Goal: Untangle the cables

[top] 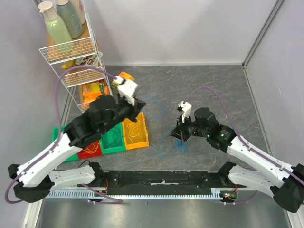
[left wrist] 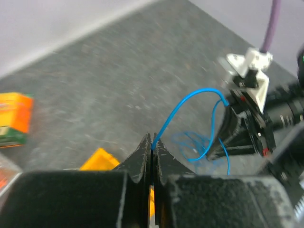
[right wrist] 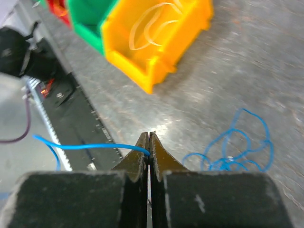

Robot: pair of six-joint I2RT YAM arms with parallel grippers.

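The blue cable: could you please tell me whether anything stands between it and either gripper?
Nothing visible does. The left gripper and the right gripper are each shut directly on the blue cable, which arcs freely between them.
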